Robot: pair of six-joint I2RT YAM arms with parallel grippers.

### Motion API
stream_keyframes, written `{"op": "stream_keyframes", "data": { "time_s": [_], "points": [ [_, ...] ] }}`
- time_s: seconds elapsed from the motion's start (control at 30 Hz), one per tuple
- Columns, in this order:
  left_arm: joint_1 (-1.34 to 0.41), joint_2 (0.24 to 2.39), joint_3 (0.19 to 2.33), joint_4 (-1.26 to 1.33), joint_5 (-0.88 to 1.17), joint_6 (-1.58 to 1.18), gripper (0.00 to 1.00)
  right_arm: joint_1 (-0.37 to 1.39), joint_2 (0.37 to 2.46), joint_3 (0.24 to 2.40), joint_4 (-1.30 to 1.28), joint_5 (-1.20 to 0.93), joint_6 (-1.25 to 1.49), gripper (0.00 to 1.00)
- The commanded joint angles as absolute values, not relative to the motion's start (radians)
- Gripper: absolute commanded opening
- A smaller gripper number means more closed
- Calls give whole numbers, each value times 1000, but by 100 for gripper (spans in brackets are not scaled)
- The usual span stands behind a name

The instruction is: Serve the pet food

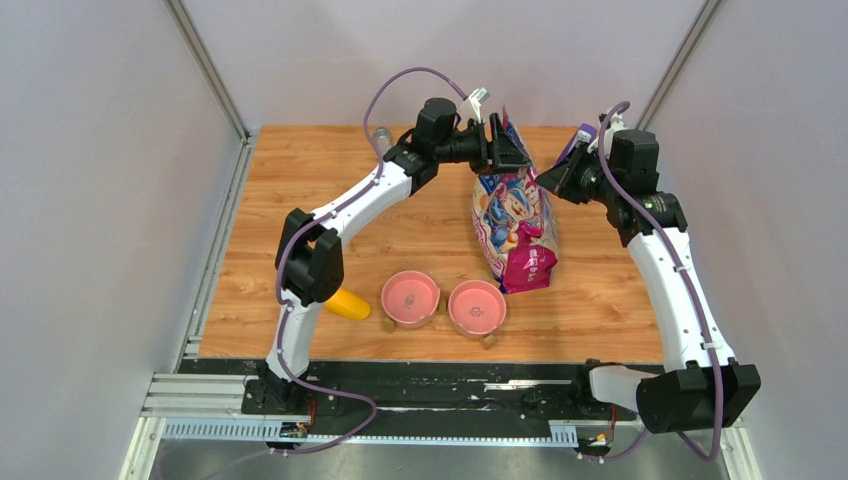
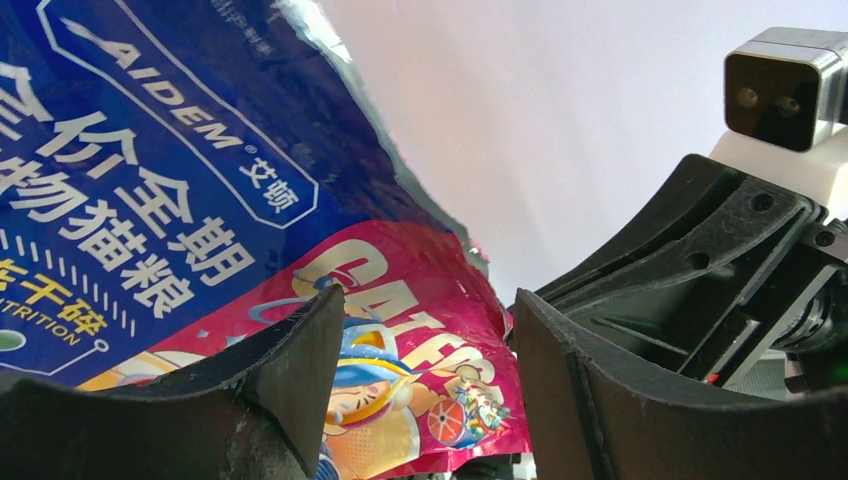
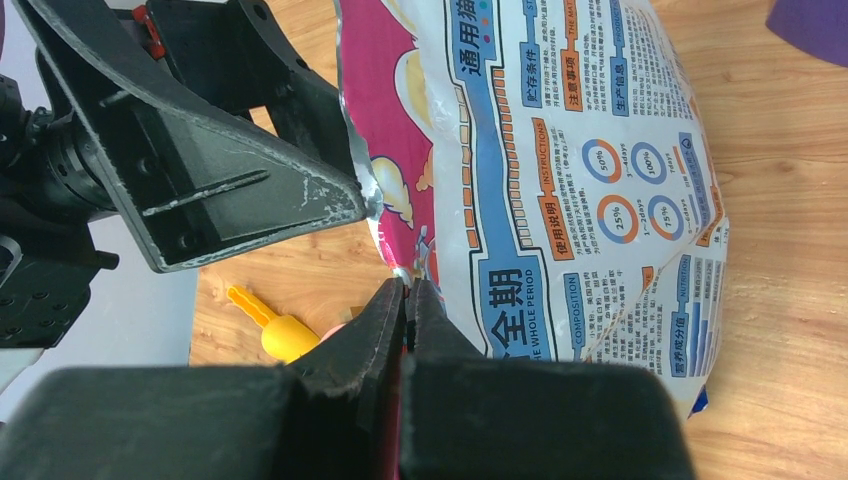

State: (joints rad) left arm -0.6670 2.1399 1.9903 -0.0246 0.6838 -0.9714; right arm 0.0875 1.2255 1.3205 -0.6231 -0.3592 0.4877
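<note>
a: where is the pet food? i see no kibble loose anywhere.

b: none shows; i judge it sits inside the bag (image 1: 515, 225); that stands between the two arms, its long axis running from the torn mouth at the far end toward the near edge.

a: and the hands?

b: the right gripper (image 3: 405, 290) is pinched tight on the foil edge of the mouth; the left gripper (image 2: 425, 305) is spread, jaws apart, with the opposite lip lying by one finger and not clamped.

a: containers?

b: the left pink bowl (image 1: 410, 297) and the right pink bowl (image 1: 477, 306) sit side by side, nearer the bases than the bag's mouth and off to its left; both look bare inside; the yellow scoop (image 1: 347, 304) lies just left of them, partly under the left arm.

a: so the turn?

b: the mouth likely has to tip toward the bowls, on the left arm's side.
</note>
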Motion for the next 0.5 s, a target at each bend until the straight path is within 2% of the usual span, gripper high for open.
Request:
{"op": "stream_keyframes", "data": {
  "time_s": [0.0, 0.13, 0.23, 0.3, 0.33, 0.47],
  "points": [
    [-675, 2096, 1988, 69, 713, -972, 71, 85, 1220, 1292, -626, -357, 473, 0],
    [-675, 2093, 1991, 83, 714, -967, 72, 85, 1221, 1291, -623, -357, 474, 0],
    [-675, 2102, 2009, 36, 693, -957, 67, 85, 1221, 1292, -623, -357, 474, 0],
    [-675, 2110, 2016, 13, 683, -959, 58, 85, 1221, 1293, -623, -359, 473, 0],
    [-675, 2109, 2018, 7, 680, -960, 49, 86, 1222, 1293, -623, -360, 473, 0],
    [-675, 2108, 2016, -22, 674, -957, 36, 85, 1226, 1295, -623, -365, 473, 0]
  ]
}}
